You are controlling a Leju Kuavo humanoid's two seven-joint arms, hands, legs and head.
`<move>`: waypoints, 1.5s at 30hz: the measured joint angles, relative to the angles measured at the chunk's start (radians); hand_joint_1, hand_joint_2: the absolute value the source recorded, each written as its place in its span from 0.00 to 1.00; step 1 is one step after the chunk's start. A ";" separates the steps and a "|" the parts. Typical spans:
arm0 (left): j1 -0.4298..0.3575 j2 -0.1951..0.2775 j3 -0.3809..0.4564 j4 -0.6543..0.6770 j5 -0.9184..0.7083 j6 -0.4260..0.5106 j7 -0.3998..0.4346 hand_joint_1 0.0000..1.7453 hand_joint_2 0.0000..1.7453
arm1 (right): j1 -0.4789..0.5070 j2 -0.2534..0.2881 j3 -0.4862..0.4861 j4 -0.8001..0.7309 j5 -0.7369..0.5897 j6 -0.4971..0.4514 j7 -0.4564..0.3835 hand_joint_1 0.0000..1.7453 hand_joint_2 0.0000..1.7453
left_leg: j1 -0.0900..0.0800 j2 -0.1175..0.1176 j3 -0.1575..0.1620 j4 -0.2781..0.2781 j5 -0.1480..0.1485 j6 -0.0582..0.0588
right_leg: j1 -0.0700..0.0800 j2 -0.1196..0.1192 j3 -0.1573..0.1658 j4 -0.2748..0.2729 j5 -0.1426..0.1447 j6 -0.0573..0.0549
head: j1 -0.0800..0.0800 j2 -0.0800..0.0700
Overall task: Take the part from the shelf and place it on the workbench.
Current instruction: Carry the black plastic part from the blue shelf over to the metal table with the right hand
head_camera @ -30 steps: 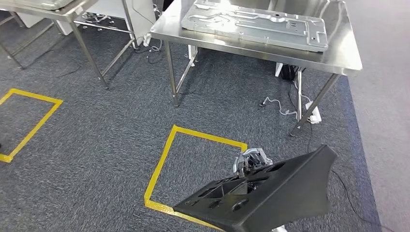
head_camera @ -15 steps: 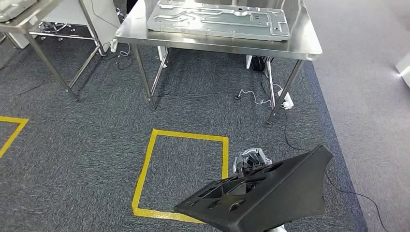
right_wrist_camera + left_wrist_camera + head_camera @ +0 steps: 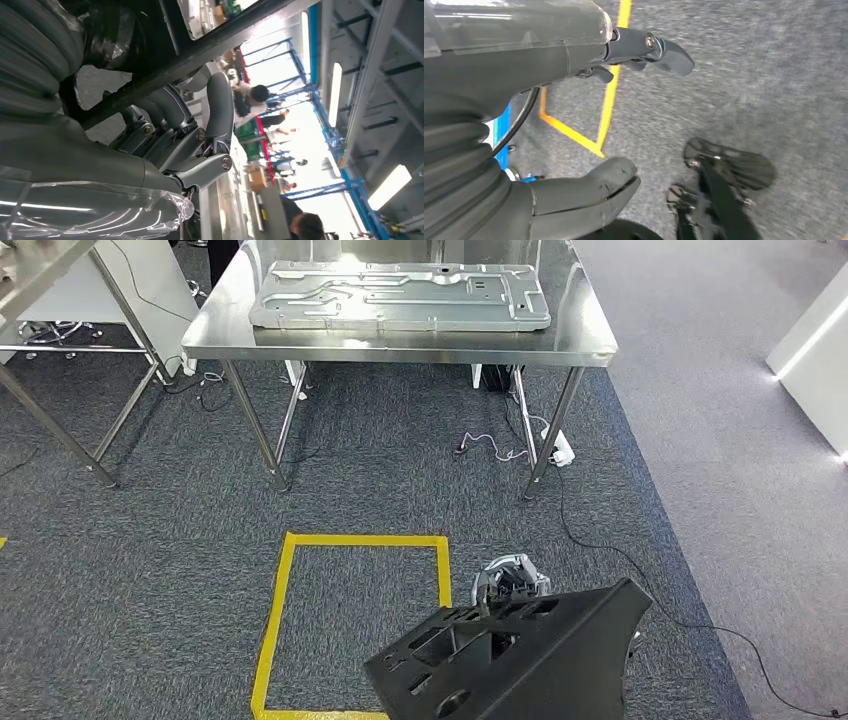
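A: Carrying the black part in our right hand, low and well short of the workbench. The fingers are hooked over one of its ribs from beneath, so that hand is grasping it.

B: And our left hand?

A: Hanging toward the floor with its thumb and fingers apart and nothing between them.

B: How do we judge the part to handle?

A: Stiff moulded plastic by the look of it, broad and hollow-backed, with cut-outs and ribs. We would guess light for its bulk but awkward: it reaches far past the hand, so it may swing or tip. The ribbed openings near its middle seem the surest hold. The smooth outer face looks slippery.

B: The workbench itself?

A: Polished steel on thin legs. A grey metal panel covers most of the top, leaving a bare strip along the near edge. Setting down there may be tight, and plastic could slide on steel.

B: The room?

A: Dark grey carpet. A yellow tape square lies between us and the workbench, and loose cables trail under it by its right legs. A second table stands to its left.
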 joint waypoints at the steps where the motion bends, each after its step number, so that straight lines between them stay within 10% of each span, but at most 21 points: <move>1: -0.001 0.000 0.000 0.000 -0.001 -0.001 0.001 0.00 1.00 | -0.001 0.000 0.002 0.002 0.002 -0.001 0.001 1.00 1.00 | -0.003 0.000 0.006 -0.010 -0.011 0.006 | 0.000 0.001 0.004 0.001 -0.001 0.007 | 0.000 0.000; 5: 0.003 -0.001 0.002 0.000 -0.007 -0.004 0.008 0.00 1.00 | -0.006 0.000 0.006 0.004 0.011 -0.004 0.002 1.00 1.00 | 0.004 -0.003 0.065 -0.047 -0.030 0.029 | -0.004 -0.002 -0.012 0.075 -0.003 0.028 | -0.001 0.000; 9: 0.003 -0.001 0.006 0.000 -0.009 -0.005 0.011 0.00 1.00 | -0.009 0.000 0.006 0.011 0.015 -0.010 0.004 1.00 1.00 | 0.006 -0.004 0.115 -0.056 -0.067 0.034 | -0.012 -0.006 -0.174 0.257 -0.063 0.045 | 0.000 0.000; 11: 0.006 -0.001 0.008 0.000 -0.011 -0.006 0.012 0.00 1.00 | -0.009 0.000 0.007 0.016 0.020 -0.014 0.009 1.00 1.00 | 0.007 -0.006 0.149 -0.057 -0.095 0.031 | -0.015 -0.009 -0.203 0.220 -0.038 0.046 | 0.000 0.000; 15: 0.006 -0.002 0.012 0.000 -0.012 -0.008 0.015 0.00 1.00 | -0.008 -0.001 0.012 0.029 0.030 -0.022 0.015 1.00 1.00 | 0.009 -0.004 0.206 -0.064 -0.150 0.012 | -0.003 -0.020 -0.194 0.063 0.131 0.024 | -0.004 0.000; 18: 0.001 -0.002 0.017 0.000 -0.012 -0.010 0.016 0.00 1.00 | -0.010 0.000 0.017 0.033 0.031 -0.026 0.015 1.00 1.00 | 0.010 0.000 0.224 -0.057 -0.141 -0.012 | 0.004 -0.017 -0.167 0.046 0.112 -0.004 | -0.006 0.000; 21: -0.006 -0.001 0.021 0.000 -0.013 -0.010 0.016 0.00 1.00 | -0.013 0.000 0.025 0.034 0.031 -0.027 0.014 1.00 1.00 | 0.013 -0.001 0.145 0.098 -0.115 -0.021 | -0.002 -0.013 -0.101 0.009 0.085 -0.023 | -0.008 0.000; 24: -0.002 -0.001 0.023 0.000 -0.013 -0.010 0.017 0.00 1.00 | -0.014 0.000 0.031 0.037 0.031 -0.027 0.014 1.00 1.00 | 0.012 -0.002 0.014 0.217 -0.215 -0.025 | -0.002 -0.007 -0.035 -0.010 0.046 -0.027 | -0.008 0.000; 26: 0.005 0.000 0.024 0.000 -0.013 -0.010 0.017 0.00 1.00 | -0.013 0.000 0.033 0.037 0.031 -0.027 0.014 1.00 1.00 | 0.011 -0.002 -0.036 0.188 -0.255 -0.021 | -0.002 0.000 0.013 -0.015 0.014 -0.025 | -0.008 0.000; 31: 0.019 0.004 0.026 0.000 -0.012 -0.010 0.017 0.00 1.00 | -0.013 0.000 0.037 0.045 0.031 -0.027 0.016 1.00 1.00 | -0.006 -0.002 -0.070 0.026 0.031 0.009 | 0.001 0.009 0.098 -0.012 -0.070 -0.002 | -0.008 0.000; 34: 0.012 0.004 0.026 -0.001 -0.014 -0.010 0.017 0.00 1.00 | -0.018 0.000 0.038 0.043 0.032 -0.029 0.016 1.00 1.00 | -0.004 -0.005 -0.033 0.002 0.015 0.028 | -0.001 0.006 0.084 0.048 -0.040 0.017 | -0.008 0.000; 36: 0.007 0.004 0.026 -0.001 -0.015 -0.010 0.017 0.00 1.00 | -0.022 0.000 0.038 0.044 0.032 -0.030 0.015 1.00 1.00 | 0.001 -0.007 0.007 -0.027 0.006 0.038 | -0.004 0.000 0.005 0.170 -0.010 0.027 | -0.008 0.000; 39: 0.006 0.004 0.026 -0.001 -0.015 -0.010 0.017 0.00 1.00 | -0.022 0.000 0.038 0.045 0.032 -0.033 0.016 1.00 1.00 | 0.002 -0.011 0.076 -0.063 -0.023 0.041 | -0.011 -0.004 -0.123 0.280 -0.101 0.039 | -0.008 0.000; 41: 0.007 0.004 0.027 -0.001 -0.015 -0.010 0.017 0.00 1.00 | -0.022 0.000 0.038 0.045 0.033 -0.033 0.016 1.00 1.00 | 0.003 -0.014 0.127 -0.076 -0.052 0.037 | -0.013 -0.008 -0.167 0.246 -0.157 0.043 | -0.008 0.000; 42: 0.007 0.004 0.027 -0.001 -0.015 -0.010 0.017 0.00 1.00 | -0.021 0.000 0.038 0.046 0.033 -0.033 0.016 1.00 1.00 | 0.004 -0.016 0.153 -0.080 -0.069 0.035 | -0.012 -0.009 -0.176 0.203 -0.139 0.041 | -0.008 0.000; 45: 0.012 0.003 0.027 0.000 -0.015 -0.010 0.017 0.00 1.00 | -0.018 0.000 0.038 0.050 0.032 -0.035 0.018 1.00 1.00 | 0.002 -0.018 0.209 -0.085 -0.124 0.023 | -0.005 -0.014 -0.186 0.057 0.094 0.024 | -0.007 0.000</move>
